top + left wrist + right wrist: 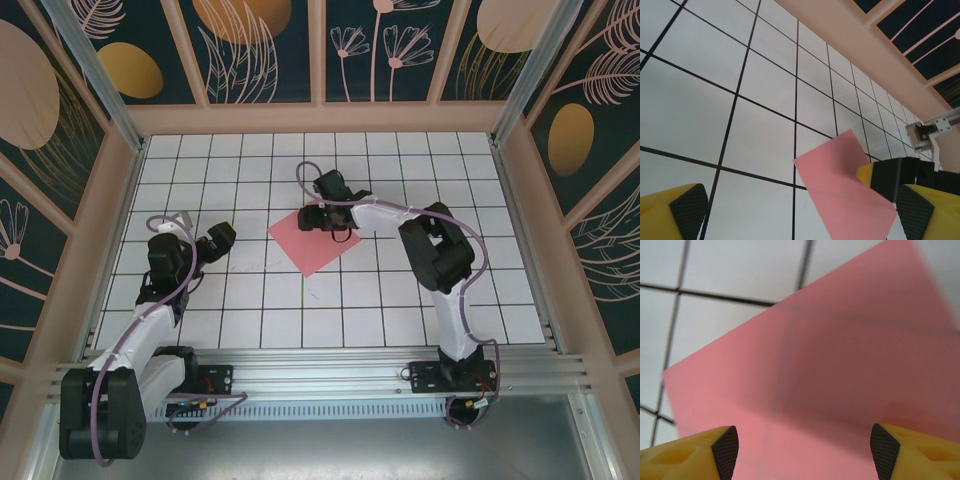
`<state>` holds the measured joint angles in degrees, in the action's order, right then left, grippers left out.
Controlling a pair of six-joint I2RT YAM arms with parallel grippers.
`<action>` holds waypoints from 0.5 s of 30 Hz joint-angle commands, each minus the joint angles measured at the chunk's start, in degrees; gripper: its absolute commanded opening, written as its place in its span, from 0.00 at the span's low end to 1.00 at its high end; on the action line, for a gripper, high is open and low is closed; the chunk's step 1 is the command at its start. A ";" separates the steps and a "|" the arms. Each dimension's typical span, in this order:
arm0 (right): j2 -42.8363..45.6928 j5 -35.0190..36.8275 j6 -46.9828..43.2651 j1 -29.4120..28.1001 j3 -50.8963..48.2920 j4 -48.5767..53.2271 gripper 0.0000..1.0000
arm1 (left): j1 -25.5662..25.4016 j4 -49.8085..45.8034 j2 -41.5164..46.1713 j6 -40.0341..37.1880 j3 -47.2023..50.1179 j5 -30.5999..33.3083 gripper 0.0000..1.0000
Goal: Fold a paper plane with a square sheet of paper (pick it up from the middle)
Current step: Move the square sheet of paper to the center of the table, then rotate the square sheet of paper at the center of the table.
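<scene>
Jaws of the right claw [805,450] stood wide apart over the far half of the pink sheet of paper [815,365], gripping nothing; whether the tips touched it could not be told. The sheet lay near the middle of the white gridded table [400,300], turned like a diamond. The left claw [215,240], fully open and empty, hung well off to its left.
</scene>
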<state>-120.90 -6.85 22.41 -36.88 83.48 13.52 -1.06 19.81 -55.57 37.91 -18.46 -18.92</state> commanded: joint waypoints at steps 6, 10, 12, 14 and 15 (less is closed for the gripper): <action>2.16 -2.60 -2.11 0.42 -5.62 2.26 0.72 | 0.18 0.76 -2.11 -0.71 -2.00 -4.78 0.98; 3.88 -2.80 -1.85 -0.44 -9.13 1.66 0.72 | 0.18 1.31 -3.19 -0.57 -2.19 -5.85 0.99; 4.83 -0.99 -1.25 -0.72 -10.99 2.28 0.72 | 0.12 1.64 -3.78 -0.38 -2.28 -6.85 0.98; 6.33 0.14 -0.52 -0.73 -13.62 2.21 0.71 | 0.09 1.38 -4.28 -0.61 -2.53 -7.75 0.98; 7.48 0.53 0.14 -0.73 -15.17 1.77 0.71 | 0.08 1.28 -4.39 -0.71 -2.55 -7.98 0.98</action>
<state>-115.00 -7.14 20.97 -36.99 72.90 9.82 -1.06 19.90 -59.55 37.78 -18.96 -24.34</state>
